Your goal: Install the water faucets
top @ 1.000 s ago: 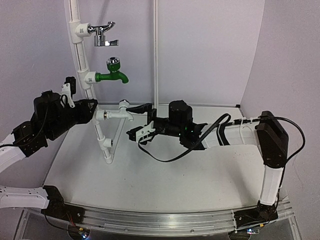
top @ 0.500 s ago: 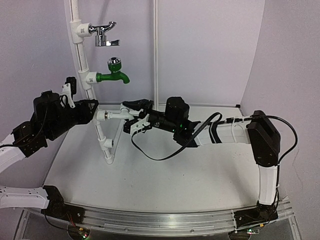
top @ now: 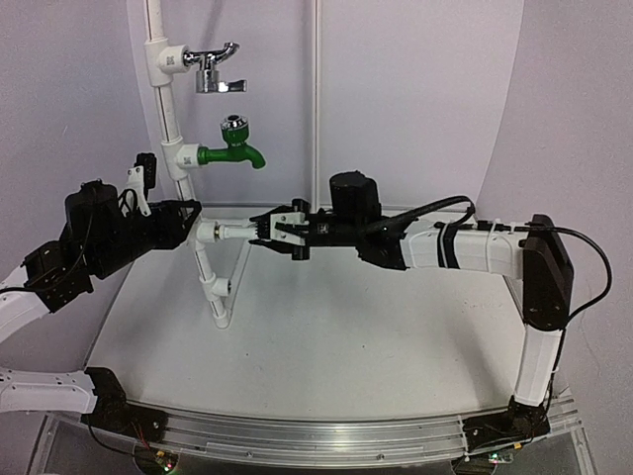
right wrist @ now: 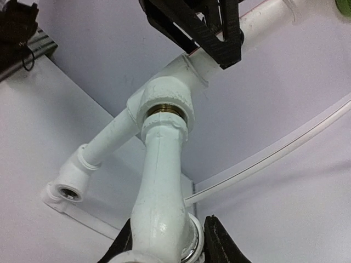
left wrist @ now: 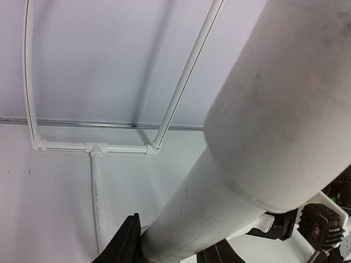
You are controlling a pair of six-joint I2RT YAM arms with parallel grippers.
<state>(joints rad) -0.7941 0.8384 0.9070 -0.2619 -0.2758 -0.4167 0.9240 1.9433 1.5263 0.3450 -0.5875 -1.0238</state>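
Observation:
A white water faucet [top: 231, 231] sticks out sideways from a tee fitting [top: 205, 233] low on the white pipe stand [top: 174, 124]. My right gripper [top: 267, 230] is shut on the faucet's outer end. In the right wrist view the faucet [right wrist: 162, 181] runs up to a brass-threaded fitting [right wrist: 167, 108], with my right gripper [right wrist: 170, 247] closed around its knob end. My left gripper [top: 190, 216] is shut on the stand's pipe just above the tee. The left wrist view shows that pipe [left wrist: 247, 109] filling the space between my left gripper [left wrist: 173, 251] and its black fingers [left wrist: 129, 241].
Higher on the stand sit an all-chrome lever tap [top: 216, 74] and a green-bodied tap [top: 233, 149]. An open elbow socket [right wrist: 70, 193] lies lower on the stand. The stand's foot [top: 220, 309] rests on the white table. Walls close off the back and sides.
My right gripper moved left to the white faucet and closed on it. The pipe stand shifted slightly to the right. The left arm kept its hold.

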